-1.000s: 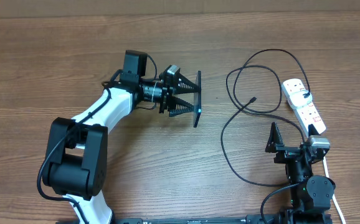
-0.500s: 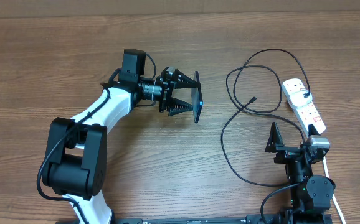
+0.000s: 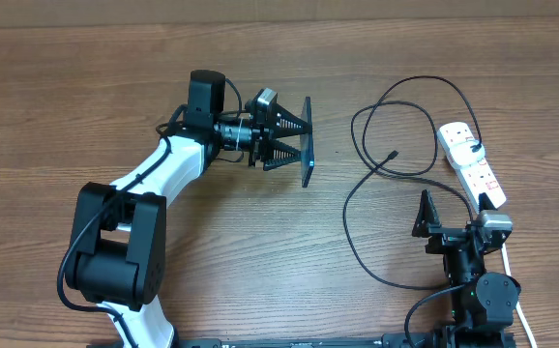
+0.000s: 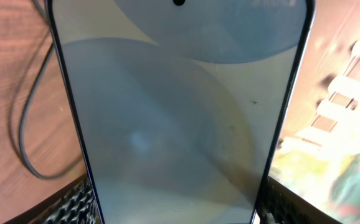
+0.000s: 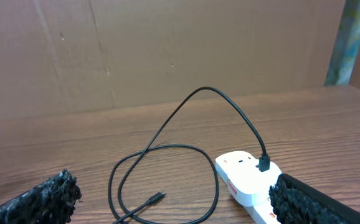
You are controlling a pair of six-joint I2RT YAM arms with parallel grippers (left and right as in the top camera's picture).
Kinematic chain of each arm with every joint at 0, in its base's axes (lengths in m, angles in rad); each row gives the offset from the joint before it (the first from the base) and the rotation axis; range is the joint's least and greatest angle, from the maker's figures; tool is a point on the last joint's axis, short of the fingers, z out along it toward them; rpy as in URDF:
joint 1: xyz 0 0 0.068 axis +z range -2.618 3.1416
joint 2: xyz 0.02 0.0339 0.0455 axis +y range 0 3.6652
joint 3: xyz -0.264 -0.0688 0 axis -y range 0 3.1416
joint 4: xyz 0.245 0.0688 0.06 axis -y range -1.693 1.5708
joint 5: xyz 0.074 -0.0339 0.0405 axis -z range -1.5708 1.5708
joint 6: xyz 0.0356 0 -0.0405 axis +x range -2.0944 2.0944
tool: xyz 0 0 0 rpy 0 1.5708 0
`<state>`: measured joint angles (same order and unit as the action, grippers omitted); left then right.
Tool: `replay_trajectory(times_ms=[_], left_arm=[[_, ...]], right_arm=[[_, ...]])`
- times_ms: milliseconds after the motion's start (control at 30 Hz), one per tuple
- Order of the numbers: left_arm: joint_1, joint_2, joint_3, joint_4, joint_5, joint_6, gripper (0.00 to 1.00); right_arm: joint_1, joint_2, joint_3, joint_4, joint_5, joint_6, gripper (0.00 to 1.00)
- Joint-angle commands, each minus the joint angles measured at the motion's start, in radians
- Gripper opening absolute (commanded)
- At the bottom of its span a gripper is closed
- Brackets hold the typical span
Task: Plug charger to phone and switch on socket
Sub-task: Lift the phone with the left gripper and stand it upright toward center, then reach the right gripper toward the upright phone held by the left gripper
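Note:
My left gripper [image 3: 294, 142] is shut on the phone [image 3: 307, 141] and holds it on edge above the table, left of the cable. In the left wrist view the phone's pale screen [image 4: 174, 112] fills the frame between my fingers. The charger, a thin black cable [image 3: 362, 135], loops on the table, its connector tip [image 3: 393, 155] lying free; it also shows in the right wrist view [image 5: 158, 198]. Its plug sits in the socket, a white power strip [image 3: 470, 161] at the right [image 5: 242, 177]. My right gripper [image 3: 451, 217] is open and empty, near the front edge.
The power strip's white cord [image 3: 510, 266] runs down past the right arm base. A brown cardboard wall [image 5: 167, 50] stands behind the table. The left arm [image 3: 154, 179] stretches across the left middle of the table.
My left gripper has shifted slightly toward the far side of the table with the phone. The right arm, cable and power strip have not moved.

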<state>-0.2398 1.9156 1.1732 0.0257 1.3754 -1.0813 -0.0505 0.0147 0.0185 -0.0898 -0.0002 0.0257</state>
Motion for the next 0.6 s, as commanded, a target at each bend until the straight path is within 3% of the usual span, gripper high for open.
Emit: replay_trajectory(times_ms=[0,267,433,467,567], left_arm=[[0.004,0.003,0.013,0.008,0.005,0.216,0.40],[0.004,0.003,0.013,0.008,-0.031,0.274,0.41],[0.004,0.003,0.013,0.003,-0.042,0.274,0.41],[0.004,0.003,0.013,0.001,-0.043,0.274,0.41],[0.004,0.003,0.013,0.001,-0.044,0.274,0.42]], right_arm=[[0.005,-0.011,-0.011,0.006,-0.005,-0.008,1.00],[0.006,-0.010,-0.011,0.006,-0.020,0.043,1.00],[0.006,-0.010,-0.011,0.015,-0.137,0.476,1.00],[0.006,-0.010,-0.011,0.022,-0.219,0.582,1.00],[0.006,-0.009,-0.011,0.036,-0.516,0.718,1.00]])
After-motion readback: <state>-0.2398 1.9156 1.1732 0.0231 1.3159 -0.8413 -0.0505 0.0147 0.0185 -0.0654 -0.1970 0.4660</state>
